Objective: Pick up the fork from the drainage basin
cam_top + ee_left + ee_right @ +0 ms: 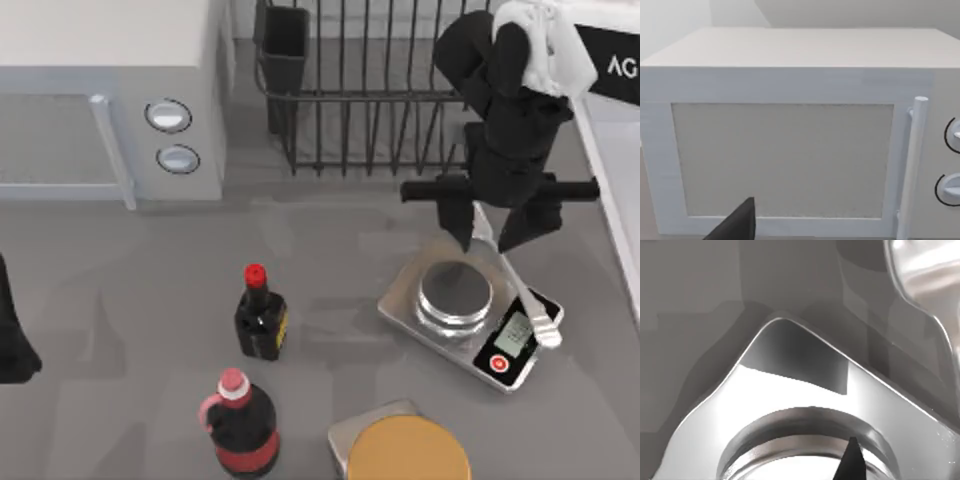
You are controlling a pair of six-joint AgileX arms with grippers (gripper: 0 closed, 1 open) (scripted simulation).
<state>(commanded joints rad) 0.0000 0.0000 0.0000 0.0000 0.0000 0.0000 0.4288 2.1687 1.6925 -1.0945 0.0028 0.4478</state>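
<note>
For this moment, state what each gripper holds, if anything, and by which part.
Nothing is held. The right gripper hangs open above the kitchen scale, its fingers straddling the fork lying across it. The left arm is parked at the table's left edge.

fork [527, 303] upper end hidden behind right end effector [490, 232], microwave [110, 90] cropped

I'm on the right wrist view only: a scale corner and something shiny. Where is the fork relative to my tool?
Observer: From above, the fork lies slanted across the kitchen scale's right side, its head end running up between the right tool's open fingers.
Operator: Which end is wider?
Observer: The end beside the tool, away from the scale's display.
Operator: And the left arm?
Observer: The left arm is parked at the table's left edge, facing the microwave.
</note>
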